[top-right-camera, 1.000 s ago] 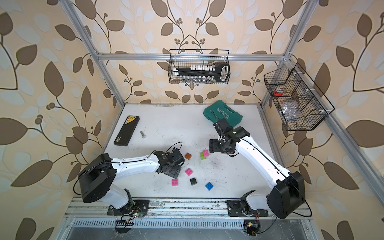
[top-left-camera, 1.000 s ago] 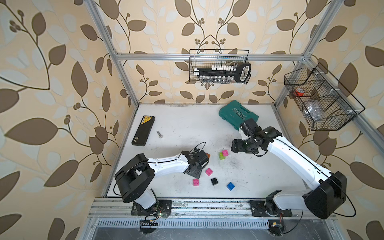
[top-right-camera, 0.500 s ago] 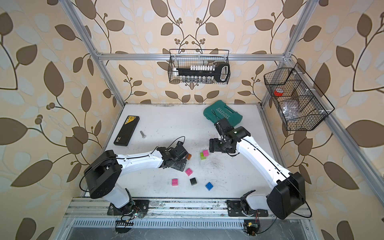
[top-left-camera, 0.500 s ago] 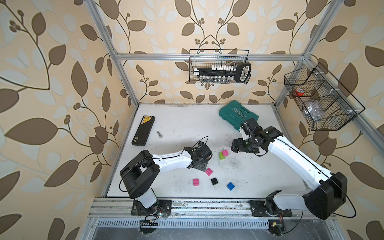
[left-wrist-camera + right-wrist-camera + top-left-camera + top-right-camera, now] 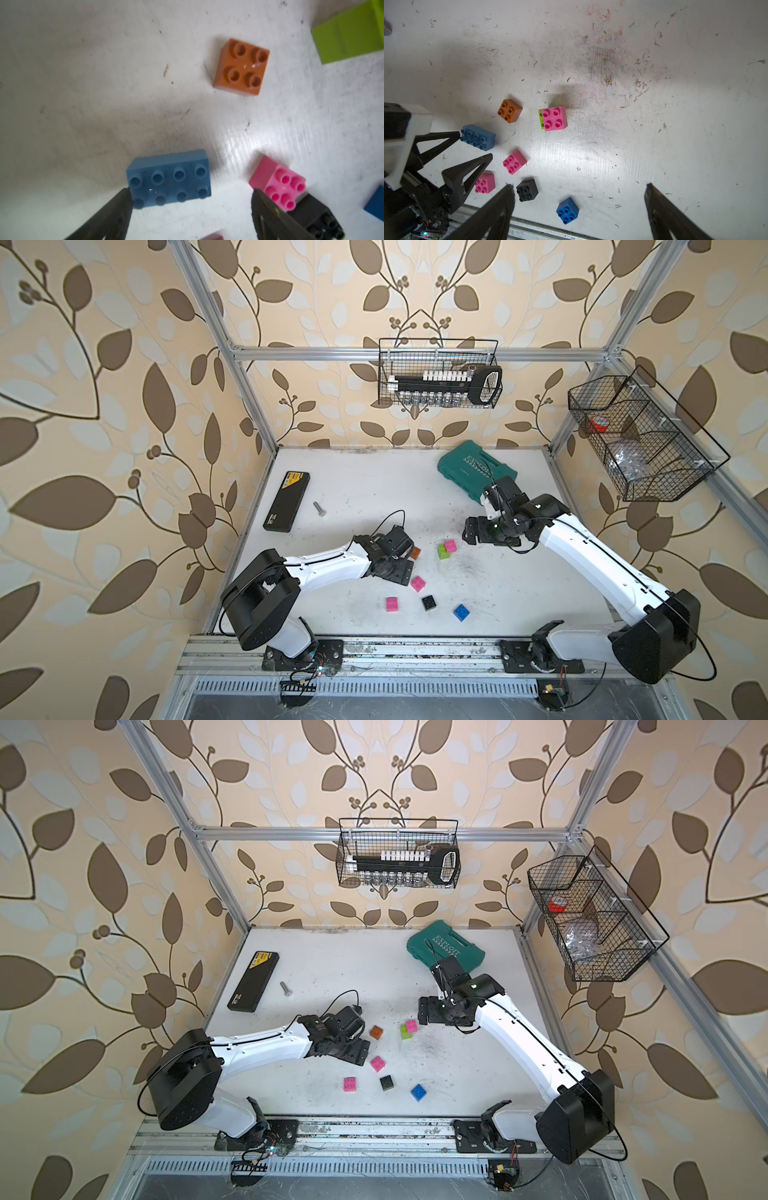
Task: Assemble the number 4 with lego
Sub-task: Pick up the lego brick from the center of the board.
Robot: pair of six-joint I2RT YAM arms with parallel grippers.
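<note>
The lego lies loose on the white table (image 5: 365, 489); the number 4 is out of view. In both top views I see an orange brick (image 5: 416, 553), a pink brick stacked on a lime green one (image 5: 446, 549), two pink bricks (image 5: 418, 583) (image 5: 392, 604), a black one (image 5: 429, 603) and a small blue one (image 5: 461, 611). My left gripper (image 5: 191, 195) is open low over the table. One of its fingertips (image 5: 457, 135) is at the end of a long blue brick (image 5: 169, 178). My right gripper (image 5: 579, 187) hangs open and empty beside the pink-green stack.
A teal tool case (image 5: 473, 468) lies at the back right behind my right arm. A black case (image 5: 288, 501) and a metal bolt (image 5: 319, 509) lie at the back left. Wire baskets (image 5: 438, 373) (image 5: 640, 439) hang on the walls. A metal rail (image 5: 415, 649) runs along the front.
My left gripper has shifted slightly towards the orange brick and its jaws have narrowed a little. My right gripper's jaws have opened wider, with the arm almost still.
</note>
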